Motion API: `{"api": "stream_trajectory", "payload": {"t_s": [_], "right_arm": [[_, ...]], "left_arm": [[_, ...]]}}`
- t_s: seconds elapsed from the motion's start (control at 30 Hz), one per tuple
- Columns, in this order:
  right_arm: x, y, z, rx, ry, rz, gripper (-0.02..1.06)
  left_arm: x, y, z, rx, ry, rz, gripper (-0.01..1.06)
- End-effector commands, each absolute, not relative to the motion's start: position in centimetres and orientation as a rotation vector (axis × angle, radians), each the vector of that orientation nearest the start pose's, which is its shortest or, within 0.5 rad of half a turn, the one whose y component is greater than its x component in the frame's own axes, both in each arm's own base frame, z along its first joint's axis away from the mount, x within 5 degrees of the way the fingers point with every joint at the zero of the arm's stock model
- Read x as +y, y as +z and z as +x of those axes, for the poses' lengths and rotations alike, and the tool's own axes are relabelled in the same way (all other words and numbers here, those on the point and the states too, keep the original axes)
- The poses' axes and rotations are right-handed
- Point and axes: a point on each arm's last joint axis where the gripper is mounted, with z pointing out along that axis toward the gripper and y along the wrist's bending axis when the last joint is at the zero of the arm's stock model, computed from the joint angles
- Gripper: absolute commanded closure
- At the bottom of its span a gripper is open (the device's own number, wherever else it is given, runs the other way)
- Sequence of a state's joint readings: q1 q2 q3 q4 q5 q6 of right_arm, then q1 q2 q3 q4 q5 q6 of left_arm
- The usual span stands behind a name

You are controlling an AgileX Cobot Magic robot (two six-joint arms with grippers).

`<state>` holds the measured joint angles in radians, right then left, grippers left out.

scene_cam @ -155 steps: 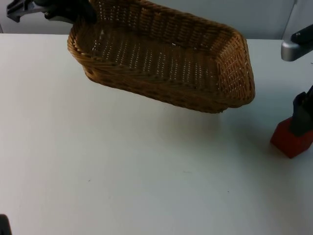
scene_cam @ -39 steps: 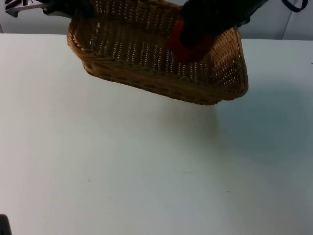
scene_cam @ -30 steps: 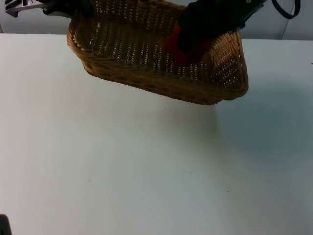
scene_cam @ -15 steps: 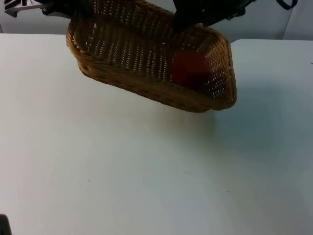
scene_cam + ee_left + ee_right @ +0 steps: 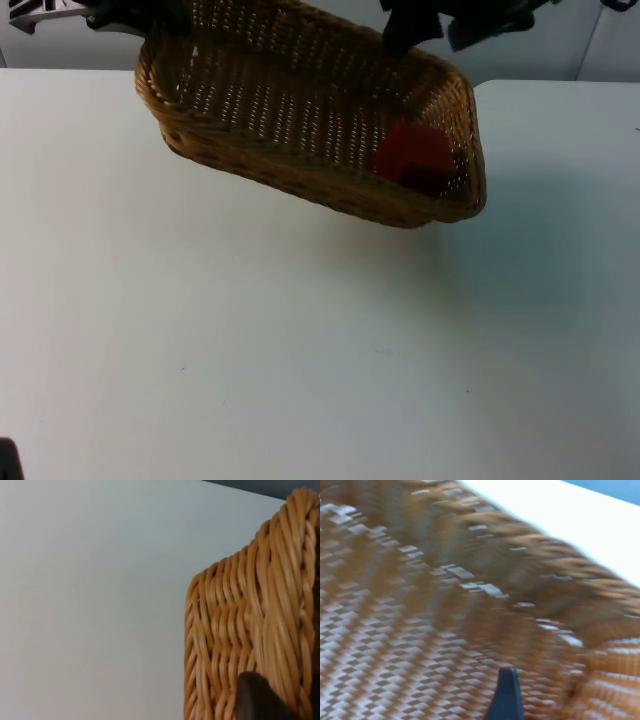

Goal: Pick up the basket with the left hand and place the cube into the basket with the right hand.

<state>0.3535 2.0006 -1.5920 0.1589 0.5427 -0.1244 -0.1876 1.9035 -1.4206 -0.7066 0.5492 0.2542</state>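
A brown wicker basket point(image 5: 300, 185) hangs tilted above the table's far side, its right end lower. My left gripper point(image 5: 150, 16) is shut on its upper left rim; in the left wrist view a black fingertip point(image 5: 256, 700) presses against the woven wall point(image 5: 240, 630). The red cube point(image 5: 413, 156) lies loose inside the basket at its right end. Above the basket's far rim my right gripper point(image 5: 412, 24) stands open, apart from the cube. The right wrist view looks onto the blurred woven floor point(image 5: 410, 630) past one fingertip point(image 5: 506, 695).
The white table point(image 5: 300, 350) stretches wide and bare in front of the basket. The grey partition wall point(image 5: 560, 40) stands behind it. A small dark object point(image 5: 6, 458) sits at the near left edge.
The right gripper carried the cube over the basket, let it go and rose away toward the back. The cube dropped and slid to the basket's right end. The basket dipped slightly.
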Motion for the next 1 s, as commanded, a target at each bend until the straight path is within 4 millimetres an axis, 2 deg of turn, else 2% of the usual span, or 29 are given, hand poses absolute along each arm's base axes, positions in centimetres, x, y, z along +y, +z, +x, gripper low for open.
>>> {"api": "stream_trajectory", "payload": {"t_s": [0.0,0.03,0.07,0.2,0.23,0.27,0.3,0.37,0.4,0.47,0.53,0.77,0.97], "right_arm": [[14.3,25.4,43.1,2.368,0.239,-0.352,0.38],[11.8,26.3,43.4,2.378,0.238,-0.243,0.38],[11.8,26.3,43.4,2.378,0.238,-0.243,0.38],[5.0,28.4,43.2,2.414,0.188,-0.028,0.38],[5.0,28.4,43.2,2.414,0.188,-0.028,0.38],[3.2,28.9,43.0,2.421,0.171,0.019,0.4],[1.9,29.5,42.6,2.426,0.159,0.053,0.43],[-0.7,30.4,41.8,2.435,0.138,0.127,0.58],[-0.7,30.4,41.8,2.435,0.138,0.127,0.58],[-2.1,31.2,41.0,2.454,0.113,0.123,0.82],[-1.9,31.6,40.6,2.464,0.091,0.048,1.03],[-0.7,31.7,40.5,2.464,0.095,-0.017,1.04],[-0.6,31.7,40.5,2.464,0.088,-0.026,1.04]], "left_arm": [[-11.1,25.0,41.4,2.395,-0.71,-0.117,1.05],[-11.1,25.0,41.4,2.395,-0.71,-0.117,1.05],[-11.1,25.0,41.4,2.395,-0.71,-0.117,1.05],[-11.1,25.0,41.4,2.395,-0.71,-0.117,1.05],[-11.1,25.0,41.4,2.395,-0.71,-0.117,1.05],[-11.1,25.0,41.4,2.395,-0.71,-0.117,1.05],[-11.1,25.0,41.4,2.395,-0.71,-0.117,1.05],[-11.1,25.0,41.4,2.395,-0.71,-0.117,1.05],[-11.1,25.0,41.4,2.395,-0.71,-0.117,1.05],[-11.1,25.0,41.4,2.395,-0.71,-0.117,1.05],[-11.1,25.0,41.4,2.394,-0.709,-0.117,1.05],[-11.1,25.0,41.4,2.394,-0.709,-0.117,1.05],[-11.1,25.0,41.4,2.394,-0.709,-0.117,1.05]]}}
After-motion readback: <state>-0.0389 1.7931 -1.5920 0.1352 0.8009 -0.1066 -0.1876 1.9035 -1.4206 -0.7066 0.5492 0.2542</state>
